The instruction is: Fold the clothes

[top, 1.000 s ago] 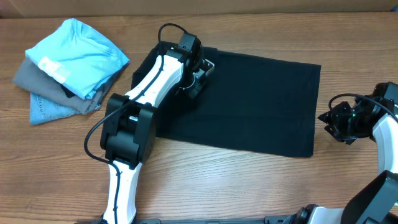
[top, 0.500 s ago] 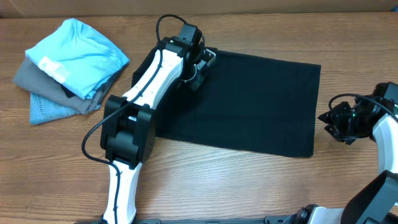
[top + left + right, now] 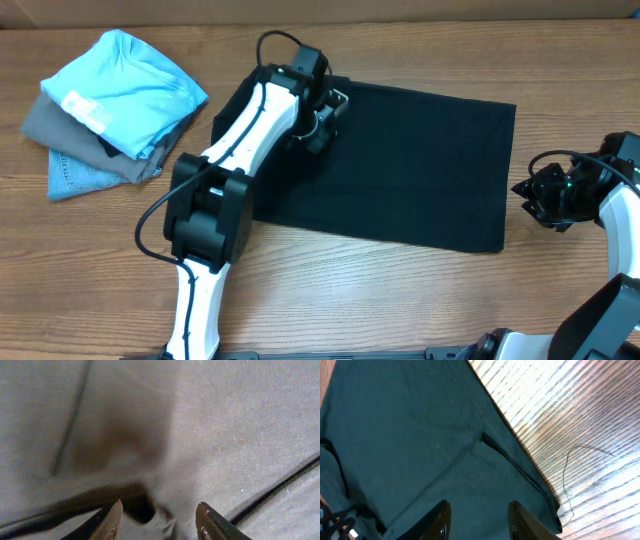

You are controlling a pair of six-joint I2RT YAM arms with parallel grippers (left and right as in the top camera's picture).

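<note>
The clothes, a black T-shirt, lie folded into a flat rectangle in the middle of the table. My left gripper is low over the shirt's left part, in from its edges. In the left wrist view the left gripper stands open, with a small ruck of the shirt lying loose between its fingertips. My right gripper hovers at the shirt's right edge. In the right wrist view the right gripper is open above the shirt, with nothing between its fingers.
At the far left is a pile of a light blue shirt, a grey garment and a denim piece. The wooden table shows around the shirt. A loose thread lies by the shirt's corner.
The left gripper has shifted slightly over the shirt's left part and its jaws have come apart. The shirt and the right arm have not moved.
</note>
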